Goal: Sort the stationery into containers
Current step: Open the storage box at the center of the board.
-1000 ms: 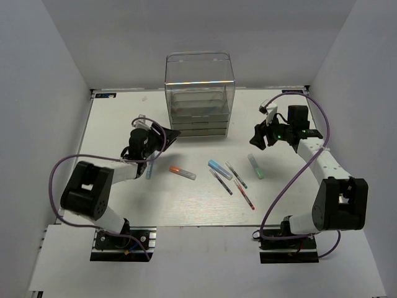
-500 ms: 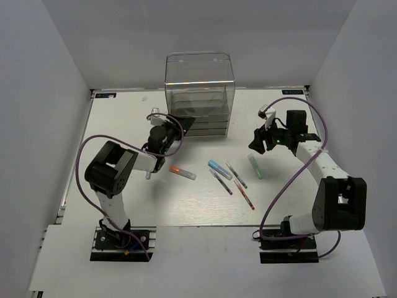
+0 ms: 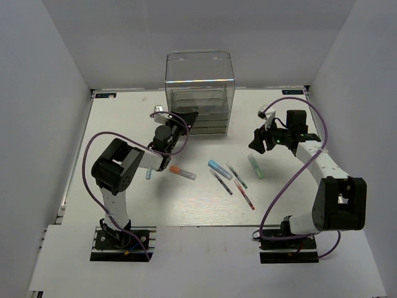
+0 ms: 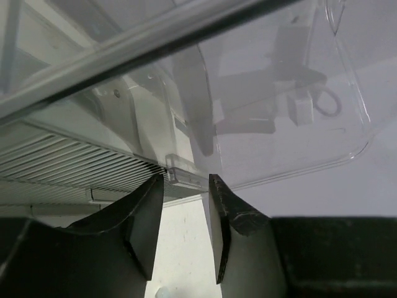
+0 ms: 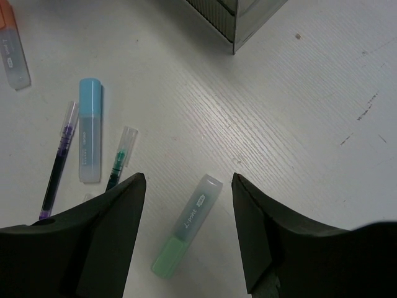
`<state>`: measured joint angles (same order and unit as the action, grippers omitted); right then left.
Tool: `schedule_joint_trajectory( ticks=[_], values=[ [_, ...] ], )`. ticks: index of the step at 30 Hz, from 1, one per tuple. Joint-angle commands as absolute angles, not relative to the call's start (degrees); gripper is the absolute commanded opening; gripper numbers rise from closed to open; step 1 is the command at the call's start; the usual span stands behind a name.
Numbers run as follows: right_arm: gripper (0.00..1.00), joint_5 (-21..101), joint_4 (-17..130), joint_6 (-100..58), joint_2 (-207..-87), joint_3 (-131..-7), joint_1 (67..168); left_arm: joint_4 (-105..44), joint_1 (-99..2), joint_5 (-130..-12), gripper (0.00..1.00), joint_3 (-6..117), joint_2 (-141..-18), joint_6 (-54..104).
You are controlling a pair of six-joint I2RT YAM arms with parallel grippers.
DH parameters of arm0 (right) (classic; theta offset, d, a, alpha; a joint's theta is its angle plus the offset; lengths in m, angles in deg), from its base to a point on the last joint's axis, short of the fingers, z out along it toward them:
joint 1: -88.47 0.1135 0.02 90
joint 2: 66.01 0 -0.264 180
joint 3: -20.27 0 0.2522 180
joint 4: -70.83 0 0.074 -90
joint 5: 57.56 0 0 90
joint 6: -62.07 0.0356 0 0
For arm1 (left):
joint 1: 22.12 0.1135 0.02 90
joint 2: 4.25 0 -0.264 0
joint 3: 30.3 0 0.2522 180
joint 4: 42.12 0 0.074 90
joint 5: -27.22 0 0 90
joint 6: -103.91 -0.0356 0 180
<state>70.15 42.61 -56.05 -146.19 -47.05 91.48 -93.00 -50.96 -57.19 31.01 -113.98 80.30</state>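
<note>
The clear organiser (image 3: 198, 87) with stacked drawers stands at the back centre. My left gripper (image 3: 184, 119) is at its lower left front. In the left wrist view the gripper (image 4: 185, 186) is open with a narrow gap, and a clear drawer lip (image 4: 183, 176) lies right at its tips. My right gripper (image 3: 257, 141) is open and hovers over the mint-green marker (image 3: 255, 166), which lies between its fingers in the right wrist view (image 5: 186, 234). On the table lie an orange-capped marker (image 3: 182, 172), a light-blue marker (image 3: 219, 169), a dark pen (image 3: 221, 182), a green pen (image 3: 236, 175) and a red pen (image 3: 244, 195).
A pale-blue marker (image 3: 149, 174) lies beside my left arm's forearm. The right wrist view shows the organiser's corner (image 5: 229, 15) at the top, and the light-blue marker (image 5: 89, 130), dark pen (image 5: 59, 160) and green pen (image 5: 120, 158) to the left.
My left arm has swung right and forward from the table's left side up to the organiser's drawers. My right gripper has shifted only slightly to the left.
</note>
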Motion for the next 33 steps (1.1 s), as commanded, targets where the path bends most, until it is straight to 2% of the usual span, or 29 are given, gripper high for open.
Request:
schedule_joint_trajectory(
  ticks=[1, 9, 16, 33],
  values=[
    [0.64, 71.6, 44.2, -57.5, -144.3, -46.7, 91.2, -95.6, -50.8, -53.9, 0.45, 32.8, -114.7, 79.4],
    [0.62, 71.8, 44.0, -58.0, -143.4, -45.6, 91.1, -97.2, -50.8, -52.8, 0.25, 32.2, -115.3, 80.5],
    [0.62, 72.4, 43.3, -59.4, -142.8, -45.1, 91.4, -98.8, -50.8, -53.3, 0.0, 30.6, -114.2, 80.5],
    [0.62, 74.1, 42.8, -61.9, -142.3, -44.2, 91.7, -95.6, -53.6, -57.2, 0.0, 24.3, -98.7, 80.5]
  ],
)
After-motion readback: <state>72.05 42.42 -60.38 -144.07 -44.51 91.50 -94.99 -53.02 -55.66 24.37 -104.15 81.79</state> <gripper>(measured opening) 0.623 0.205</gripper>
